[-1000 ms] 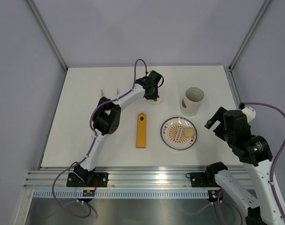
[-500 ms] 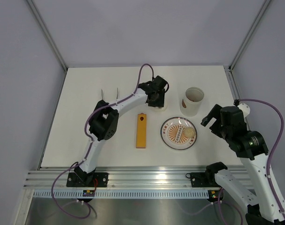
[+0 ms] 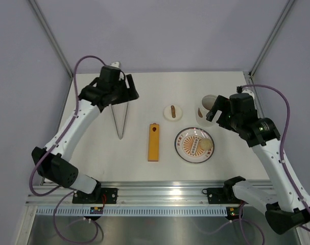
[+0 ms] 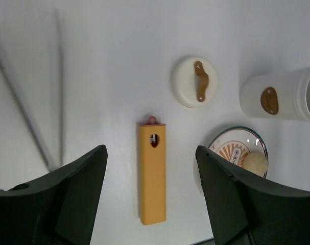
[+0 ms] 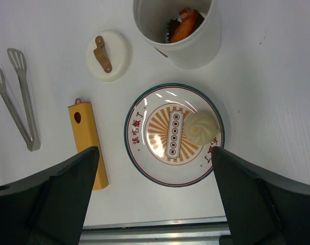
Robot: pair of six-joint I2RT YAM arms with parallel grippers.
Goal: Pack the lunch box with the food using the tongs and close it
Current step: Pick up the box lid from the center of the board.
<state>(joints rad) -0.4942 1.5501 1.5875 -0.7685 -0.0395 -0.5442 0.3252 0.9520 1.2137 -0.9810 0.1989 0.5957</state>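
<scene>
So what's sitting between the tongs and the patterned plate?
The flat orange bar, clearest in the top view; tongs on its left, plate on its right.

The white table [image 5: 277,102] bore grey metal tongs [image 5: 33,144], a flat orange bar [image 5: 87,148] and a round white lid [image 5: 114,61]. A tall white tub [image 5: 188,48] and a patterned plate [image 5: 144,158] stood there too.

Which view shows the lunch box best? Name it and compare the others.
Right wrist: it looks straight into the open lunch box, showing food inside. Left wrist shows only its side with the brown mark, cut off at the edge. In top external the right arm partly covers it.
</scene>
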